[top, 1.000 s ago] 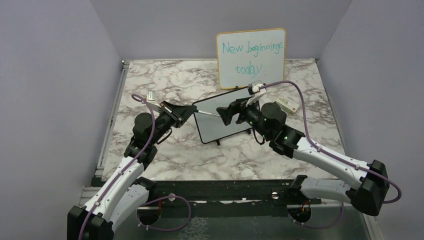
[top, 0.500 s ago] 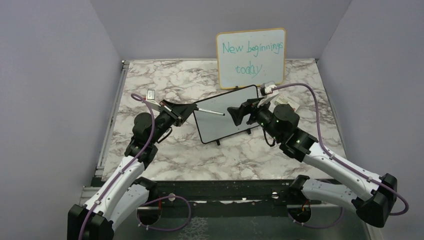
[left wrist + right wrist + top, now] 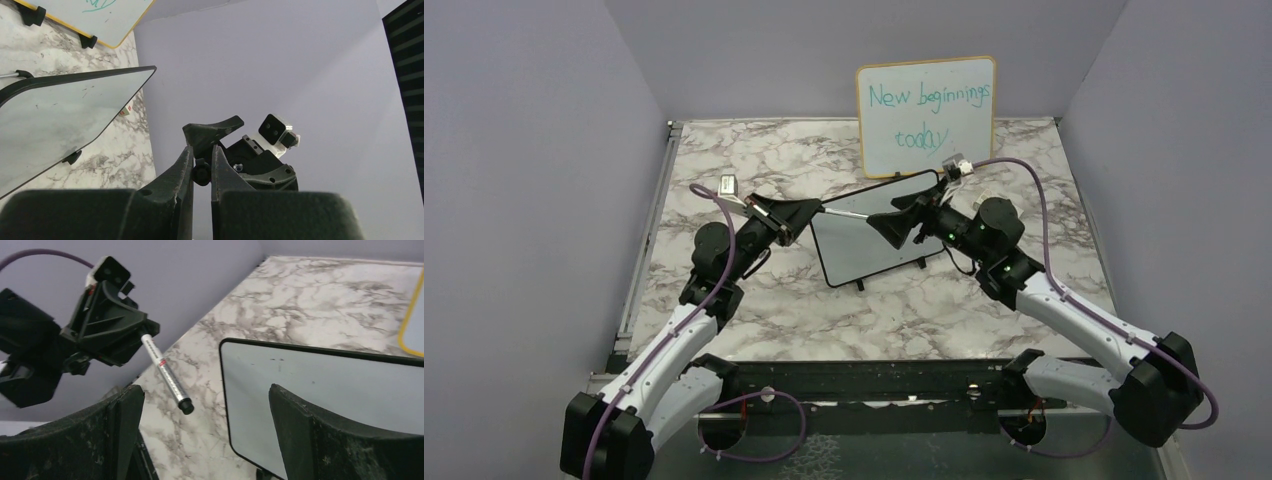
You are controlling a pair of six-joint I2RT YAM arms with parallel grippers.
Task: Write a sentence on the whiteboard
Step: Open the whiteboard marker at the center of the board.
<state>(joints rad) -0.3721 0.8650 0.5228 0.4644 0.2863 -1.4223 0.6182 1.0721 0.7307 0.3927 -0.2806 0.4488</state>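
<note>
The small black-framed whiteboard [image 3: 869, 248] stands tilted mid-table, blank but for a few specks; it also shows in the left wrist view [image 3: 50, 125] and the right wrist view [image 3: 340, 390]. My left gripper [image 3: 816, 208] is shut on a silver marker [image 3: 844, 212] with a black end, holding it in the air over the board's upper left corner, pointing right. The marker's end shows between the left fingers [image 3: 202, 174]. My right gripper [image 3: 884, 220] is open and empty, facing the marker's free end [image 3: 167, 375], which lies just short of its spread jaws [image 3: 205, 390].
A larger yellow-framed board [image 3: 927, 115] with teal writing leans on the back wall. A small white object [image 3: 727, 187] lies on the right of the marble table [image 3: 754, 300]. Purple walls close in on three sides.
The right gripper pulled back to the right, then came left again and now faces the marker's end. The left gripper lifted the marker a little toward the back.
</note>
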